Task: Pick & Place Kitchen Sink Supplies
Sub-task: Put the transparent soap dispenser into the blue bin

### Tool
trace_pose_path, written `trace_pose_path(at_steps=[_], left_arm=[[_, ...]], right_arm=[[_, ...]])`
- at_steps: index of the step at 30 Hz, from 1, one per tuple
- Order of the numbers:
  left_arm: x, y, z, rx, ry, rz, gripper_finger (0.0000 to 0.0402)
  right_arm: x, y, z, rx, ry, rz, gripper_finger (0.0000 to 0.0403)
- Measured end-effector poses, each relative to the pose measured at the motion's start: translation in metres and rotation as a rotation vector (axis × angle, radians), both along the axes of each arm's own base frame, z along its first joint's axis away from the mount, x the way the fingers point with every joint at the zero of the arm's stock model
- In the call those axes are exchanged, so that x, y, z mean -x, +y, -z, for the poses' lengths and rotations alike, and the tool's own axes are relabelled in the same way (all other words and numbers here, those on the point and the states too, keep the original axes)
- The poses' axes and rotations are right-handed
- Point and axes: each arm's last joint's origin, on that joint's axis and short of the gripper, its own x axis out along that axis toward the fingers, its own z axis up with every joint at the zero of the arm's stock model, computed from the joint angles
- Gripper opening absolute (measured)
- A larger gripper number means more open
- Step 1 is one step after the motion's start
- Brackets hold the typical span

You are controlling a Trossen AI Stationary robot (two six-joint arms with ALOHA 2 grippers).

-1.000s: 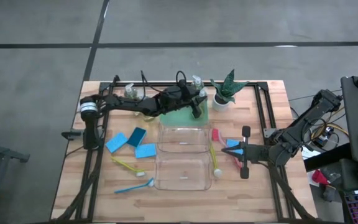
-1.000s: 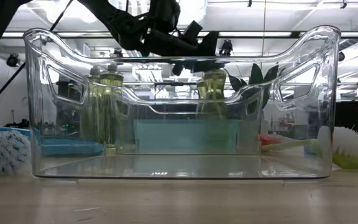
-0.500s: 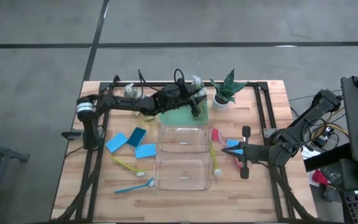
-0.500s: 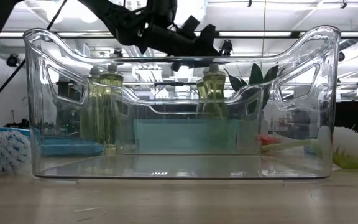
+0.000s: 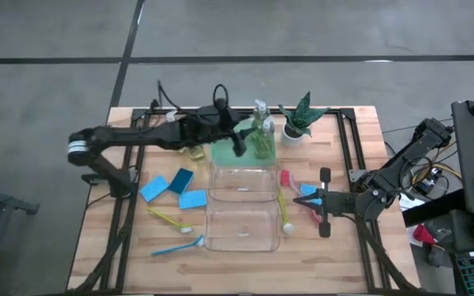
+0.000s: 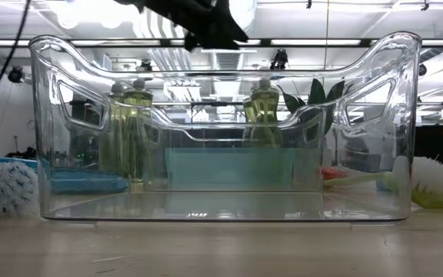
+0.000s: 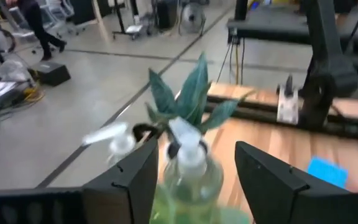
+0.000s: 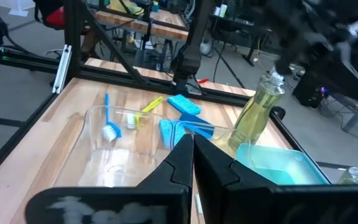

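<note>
Two clear bins [image 5: 243, 205] on a wooden desk [image 5: 346, 247], grey floor around.
Both bins are empty; left tool [image 5: 239, 141] wide beside pump bottles [image 5: 261, 138], right tool [image 5: 322, 201] closed, holding nothing.

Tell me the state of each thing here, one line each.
Left pincer: open, beside the tray bottles, holding nothing.
Right pincer: shut, empty, over the table's right side.
Two pump bottles: upright on the green tray.
Clear bins: empty.
Blue sponges: flat on the table.
</note>
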Motion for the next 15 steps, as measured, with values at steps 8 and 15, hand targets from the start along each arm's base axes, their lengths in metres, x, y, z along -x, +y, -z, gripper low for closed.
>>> trace_pose_path(at_steps=[8,15], left_arm=[[0.056,-0.04,-0.011,-0.074,0.205,-0.17,0.0222],[0.101,-0.075,0.002,-0.094,0.194,-0.32,0.022]], right_arm=[[0.0,0.0,0.0,0.001,0.0,0.0,0.0008],[0.0,0.0,0.0,0.003,0.0,-0.001,0.0008]])
